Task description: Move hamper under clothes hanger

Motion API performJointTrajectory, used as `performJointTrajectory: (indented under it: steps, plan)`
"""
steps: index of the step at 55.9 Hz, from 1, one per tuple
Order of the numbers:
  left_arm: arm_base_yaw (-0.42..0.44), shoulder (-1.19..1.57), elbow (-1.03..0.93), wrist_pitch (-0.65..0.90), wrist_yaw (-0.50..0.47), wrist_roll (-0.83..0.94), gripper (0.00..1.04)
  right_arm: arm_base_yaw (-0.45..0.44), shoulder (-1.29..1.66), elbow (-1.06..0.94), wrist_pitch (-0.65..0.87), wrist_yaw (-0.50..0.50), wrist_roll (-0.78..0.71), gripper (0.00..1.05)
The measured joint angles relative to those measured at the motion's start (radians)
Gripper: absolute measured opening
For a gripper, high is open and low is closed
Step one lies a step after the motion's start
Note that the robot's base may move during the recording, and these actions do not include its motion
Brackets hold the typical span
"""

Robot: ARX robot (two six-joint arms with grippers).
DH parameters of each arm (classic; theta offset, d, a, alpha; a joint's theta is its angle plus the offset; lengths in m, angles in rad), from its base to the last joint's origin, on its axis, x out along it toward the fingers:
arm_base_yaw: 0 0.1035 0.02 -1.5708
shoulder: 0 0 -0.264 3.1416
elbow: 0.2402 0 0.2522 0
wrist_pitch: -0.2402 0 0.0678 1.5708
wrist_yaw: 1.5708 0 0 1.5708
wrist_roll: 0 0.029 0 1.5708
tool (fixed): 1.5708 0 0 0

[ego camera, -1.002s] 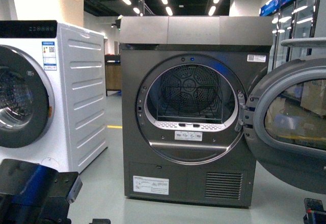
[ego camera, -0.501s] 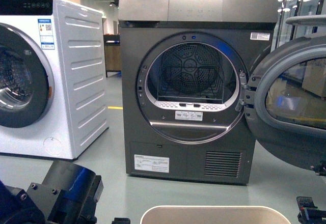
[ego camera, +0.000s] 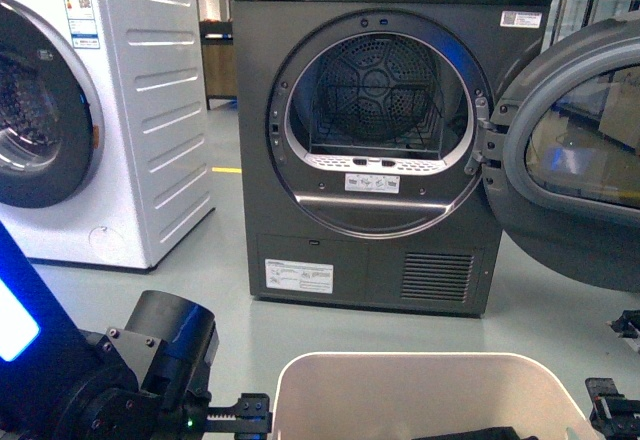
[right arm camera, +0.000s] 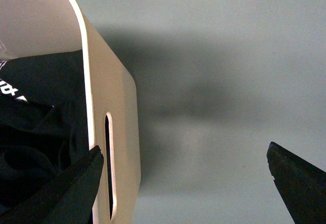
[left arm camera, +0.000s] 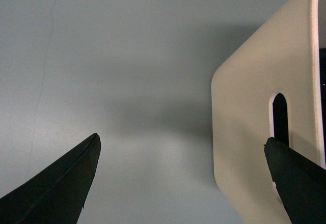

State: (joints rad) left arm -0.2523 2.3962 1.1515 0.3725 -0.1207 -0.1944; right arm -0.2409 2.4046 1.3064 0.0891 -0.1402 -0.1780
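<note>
Appl. shop: washer, dryer

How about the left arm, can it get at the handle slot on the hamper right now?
Probably yes. The left pincer is open, with one finger right beside the handle slot in the hamper wall. Besides the hamper, only bare floor shows there, so nothing seems to block it.

The smooth, pale grey-green floor carries three things. A white front-loading washing machine stands at the left. Just beside it is a dark grey tumble dryer with its round door swung open to the right. The cream hamper sits nearest the camera, casting a soft shadow on the floor. A yellow line crosses the floor behind the machines.
</note>
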Motion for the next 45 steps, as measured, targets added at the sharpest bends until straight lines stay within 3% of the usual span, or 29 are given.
performJointTrajectory:
  steps: [45]
  plan:
    - [-0.051, 0.059, 0.097, -0.019, -0.007, -0.040, 0.98, 0.018, 0.029, 0.072, -0.046, 0.014, -0.052, 0.97]
